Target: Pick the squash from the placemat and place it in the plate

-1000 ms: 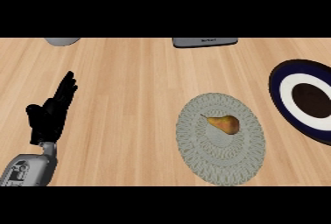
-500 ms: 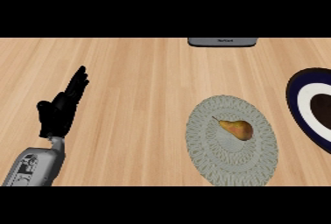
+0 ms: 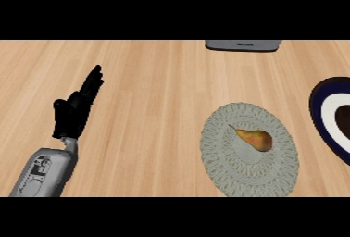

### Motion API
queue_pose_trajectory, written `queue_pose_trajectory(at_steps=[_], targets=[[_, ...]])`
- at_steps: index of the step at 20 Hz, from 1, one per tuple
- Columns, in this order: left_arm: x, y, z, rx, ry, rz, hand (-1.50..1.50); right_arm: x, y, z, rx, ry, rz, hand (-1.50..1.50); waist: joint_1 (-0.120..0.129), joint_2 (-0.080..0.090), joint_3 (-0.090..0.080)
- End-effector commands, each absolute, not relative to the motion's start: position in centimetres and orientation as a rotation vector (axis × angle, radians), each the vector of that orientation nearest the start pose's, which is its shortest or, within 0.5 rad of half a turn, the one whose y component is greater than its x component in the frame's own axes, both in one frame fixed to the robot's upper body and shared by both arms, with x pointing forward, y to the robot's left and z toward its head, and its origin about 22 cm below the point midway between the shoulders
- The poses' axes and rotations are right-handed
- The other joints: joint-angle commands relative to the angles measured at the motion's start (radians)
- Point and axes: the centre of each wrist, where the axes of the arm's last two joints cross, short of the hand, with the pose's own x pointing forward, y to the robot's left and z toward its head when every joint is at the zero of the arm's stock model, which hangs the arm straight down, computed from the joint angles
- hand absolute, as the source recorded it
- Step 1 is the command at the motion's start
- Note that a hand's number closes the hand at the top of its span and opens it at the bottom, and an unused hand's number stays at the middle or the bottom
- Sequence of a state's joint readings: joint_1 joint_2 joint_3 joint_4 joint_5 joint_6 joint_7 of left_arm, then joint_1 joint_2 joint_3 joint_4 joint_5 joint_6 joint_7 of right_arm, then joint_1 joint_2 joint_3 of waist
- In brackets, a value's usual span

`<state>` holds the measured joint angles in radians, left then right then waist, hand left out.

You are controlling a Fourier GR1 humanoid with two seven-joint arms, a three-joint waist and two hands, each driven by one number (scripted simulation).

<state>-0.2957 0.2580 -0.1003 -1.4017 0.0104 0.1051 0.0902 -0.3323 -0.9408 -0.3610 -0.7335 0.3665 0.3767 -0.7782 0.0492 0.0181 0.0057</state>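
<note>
Squash (image 3: 256,139), pear-shaped, lies on the grey placemat (image 3: 226,171), beside the plate (image 3: 327,121) at right, while my left hand (image 3: 74,112) rests open, fingers straight, well apart from it.

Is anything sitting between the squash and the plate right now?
Nothing visible. The squash lies on the placemat, and only bare counter separates the mat's right edge from the plate, partly cut off at the view's right.

The plate (image 3: 330,121) runs off the right edge, only its left part showing. A grey appliance (image 3: 243,45) at the top is cut off, its small label too tiny to read.
</note>
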Motion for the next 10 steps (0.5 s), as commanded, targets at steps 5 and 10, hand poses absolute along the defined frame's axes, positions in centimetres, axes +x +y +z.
queue_pose_trajectory(at_steps=[5, 10], targets=[[31.2, 24.4, 4.8, 0.174, -1.579, -0.257, 0.00, 28.0, -52.7, 5.9, -0.501, -1.453, 0.875, -1.50, 0.003, -0.002, -0.001], [31.6, 25.2, 4.5, 0.194, -1.580, -0.271, 0.00, 29.9, -52.0, 6.0, -0.388, -1.453, 0.797, -1.50, -0.003, 0.000, -0.001]])
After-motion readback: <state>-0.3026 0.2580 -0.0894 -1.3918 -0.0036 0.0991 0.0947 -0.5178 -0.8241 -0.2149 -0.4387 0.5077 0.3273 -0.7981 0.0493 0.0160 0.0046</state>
